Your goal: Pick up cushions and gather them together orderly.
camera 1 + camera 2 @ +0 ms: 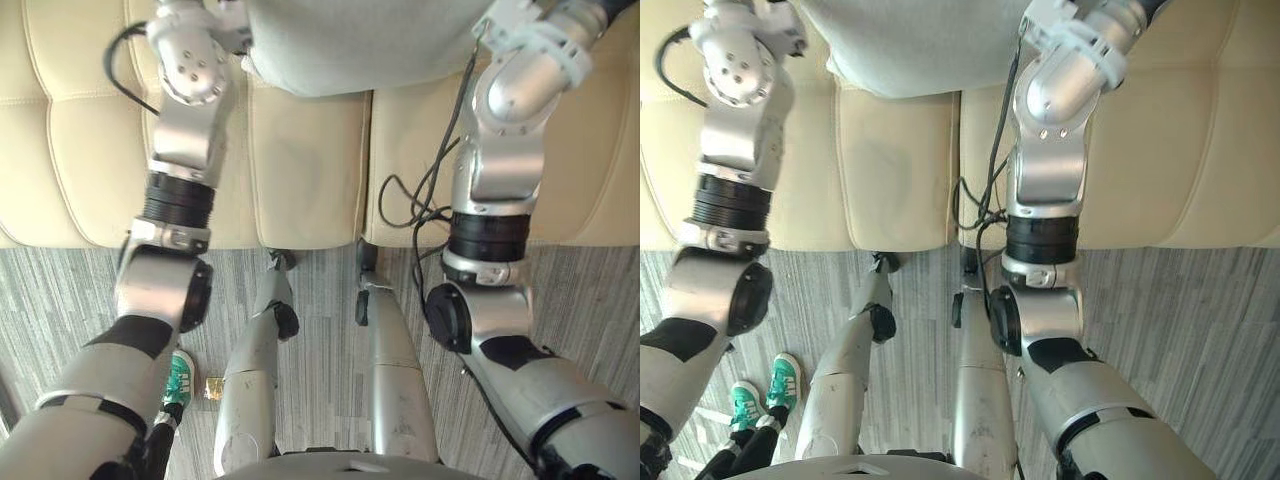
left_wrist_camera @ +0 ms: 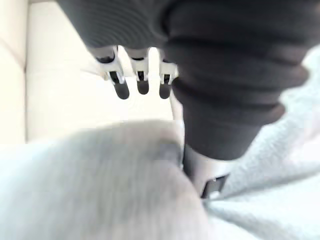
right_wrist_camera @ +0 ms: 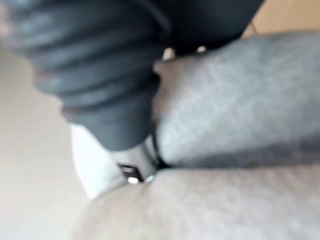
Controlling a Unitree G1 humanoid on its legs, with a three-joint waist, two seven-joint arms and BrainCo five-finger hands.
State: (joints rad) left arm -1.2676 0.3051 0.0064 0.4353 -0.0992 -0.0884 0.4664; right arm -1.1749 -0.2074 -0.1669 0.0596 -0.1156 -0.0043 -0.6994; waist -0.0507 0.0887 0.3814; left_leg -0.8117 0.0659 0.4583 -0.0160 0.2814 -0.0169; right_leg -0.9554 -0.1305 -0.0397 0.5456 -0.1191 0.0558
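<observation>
The arms are seen reaching forward over the cream sofa (image 1: 300, 170), both bent at the elbow. The left forearm is laid across the left seat pad and the right forearm across the right one. A grey cushion (image 1: 350, 45) is caught between them at the far edge of the head views. It is spread over the seam where two seat pads meet. Whether it is lifted clear of the seat cannot be told.

Over to the left wrist view, where the left hand (image 2: 140, 65) is shown from very close. Its fingers (image 2: 143, 86) are stretched out straight, side by side, with the dark tips pointed at the pale sofa seat past the cushion's edge. They are released, not curled round anything. The thumb is set apart from them and pressed down into the grey fabric, which is bunched up against the dark ribbed cover.

In the right wrist view, the right hand (image 3: 115, 115) is pushed hard against the same cushion. A silver part below its cover is sunk into a fold of the cloth. Whether this hand is grasping or released cannot be told.

Down on the grey striped carpet (image 1: 1200, 330), a person's green shoes (image 1: 785, 385) are seen close beside the left arm.
</observation>
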